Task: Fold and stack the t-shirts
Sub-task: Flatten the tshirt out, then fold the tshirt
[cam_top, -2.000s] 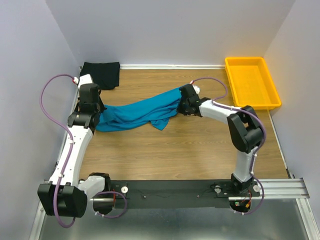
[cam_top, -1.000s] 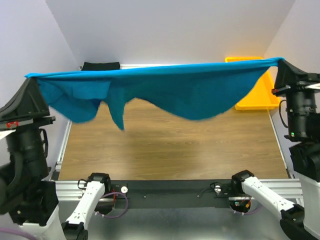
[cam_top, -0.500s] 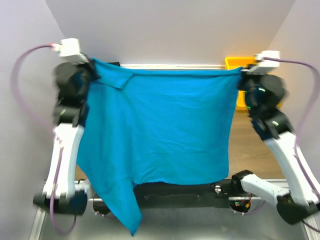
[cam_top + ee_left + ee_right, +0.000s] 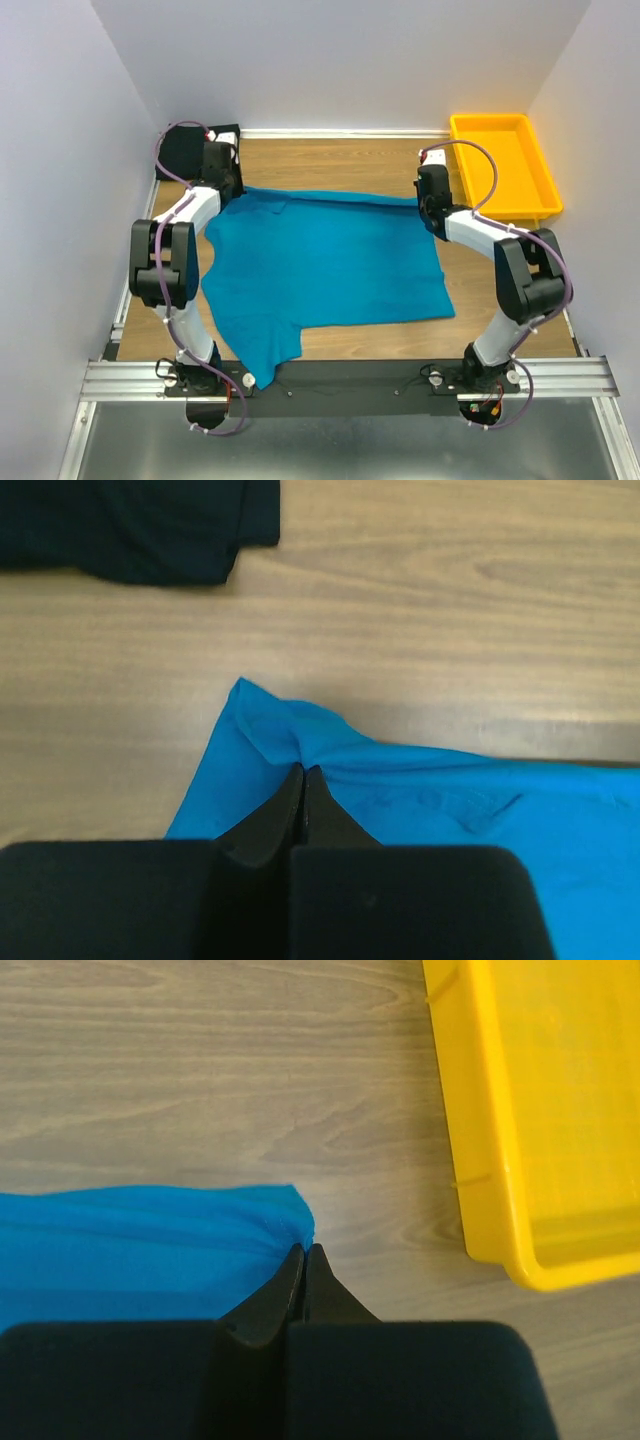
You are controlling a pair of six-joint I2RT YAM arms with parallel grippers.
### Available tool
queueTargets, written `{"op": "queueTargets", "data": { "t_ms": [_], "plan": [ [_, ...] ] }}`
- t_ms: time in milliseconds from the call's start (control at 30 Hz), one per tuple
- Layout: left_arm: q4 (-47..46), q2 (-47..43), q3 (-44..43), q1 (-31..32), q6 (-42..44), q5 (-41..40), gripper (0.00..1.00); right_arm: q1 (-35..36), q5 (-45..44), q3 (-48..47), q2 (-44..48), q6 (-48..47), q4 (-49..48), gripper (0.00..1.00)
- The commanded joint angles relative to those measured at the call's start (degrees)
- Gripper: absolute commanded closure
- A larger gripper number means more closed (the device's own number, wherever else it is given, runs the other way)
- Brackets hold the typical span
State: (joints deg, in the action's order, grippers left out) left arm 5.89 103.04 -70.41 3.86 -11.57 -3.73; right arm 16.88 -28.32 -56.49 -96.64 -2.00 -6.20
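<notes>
Right now I see the bright teal-blue cloth t-shirt (image 4: 330, 265) spread almost flat across the wood-grain bench (image 4: 340, 165). Its straight far edge runs between my two arms, and a loose flap of cloth reaches toward the near rail on the left. The left gripper (image 4: 302, 772) is clenched on the shirt's far left corner. In the left wrist view the cloth bunches into a small raised fold right at the closed fingertips, and the rest of the shirt lies off to the right. The right gripper (image 4: 303, 1250) is pinched on the far right corner, the blue edge ending at its tips and the cloth lying to their left on the bench. The soft black cloth t-shirt (image 4: 130, 530) lies folded in the far left corner of the bench, beyond the left gripper, with bare wood between it and the teal cloth. From overhead, the left arm covers part of it. The rigid yellow plastic tray (image 4: 540, 1110) sits at the far right, near the right gripper, with a strip of bare wood between it and the shirt corner.
</notes>
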Motion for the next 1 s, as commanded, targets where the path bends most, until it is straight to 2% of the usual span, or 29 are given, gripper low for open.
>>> {"op": "queueTargets", "data": {
  "t_ms": [0,233,533,767,967],
  "plan": [
    [-4.0,3.8,-5.7,-0.1,1.2,0.6,1.0,-1.3,-1.4,-4.9,-4.2,-1.2,-9.4,1.0],
    [-0.2,10.1,-11.5,-0.1,0.9,1.6,1.0,-2.8,1.0,-11.2,-11.9,-2.7,-9.5,0.99],
    [15.2,7.4,-19.6,-0.5,-5.0,3.4,1.0,-3.3,4.4,-14.8,-9.1,-3.3,-3.1,0.99],
    [21.8,1.4,-17.5,-0.9,-8.6,6.3,1.0,-3.3,7.8,-13.8,-3.7,3.7,4.6,0.99],
    [25.0,-6.1,-11.6,-1.1,-10.7,8.9,1.0,-3.3,8.2,-12.4,1.5,8.4,11.5,0.99]
  ]
}}
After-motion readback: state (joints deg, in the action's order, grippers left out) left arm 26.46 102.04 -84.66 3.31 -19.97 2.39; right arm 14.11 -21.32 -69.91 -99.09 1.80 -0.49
